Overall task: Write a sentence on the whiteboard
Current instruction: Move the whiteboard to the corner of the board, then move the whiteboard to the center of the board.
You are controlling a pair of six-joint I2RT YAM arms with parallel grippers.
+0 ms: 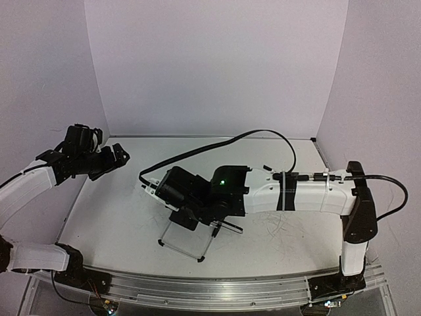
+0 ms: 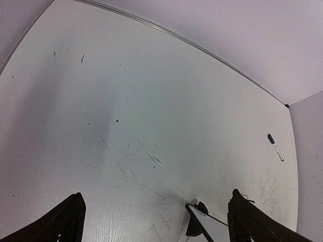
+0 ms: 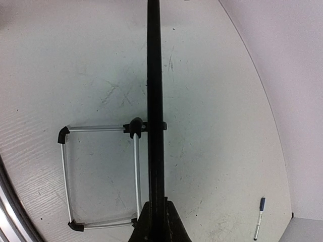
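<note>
Whiteboard [image 3: 154, 75], small and rectangular with a thin black frame, stands near the middle of the white tabletop [image 3: 75, 60]. The right wrist view shows it edge-on as one dark line. Its silver wire stand [image 3: 66, 181] with black corner pieces is spread out on one side and rests on the tabletop. Whether the board is plumb or leaning on the stand cannot be determined.

Right gripper [image 3: 155, 212] has its fingers closed on the board's top edge, one on each face. In my judgement this grip serves to steady or reposition the board, not to write, since no pen is held.

Left gripper [image 1: 115, 158] hangs raised over the left of the tabletop, well apart from the board. Its black fingers [image 2: 68, 222] are spread wide with nothing between them. That leaves it free, presumably, to fetch a pen.

White marker pen with a blue cap [image 3: 259, 218] lies flat near the right-hand wall, well clear of both grippers.

Sentence: none visible. Only a corner of the white face shows, in the left wrist view, and that corner is bare, so progress on the writing cannot be confirmed.
</note>
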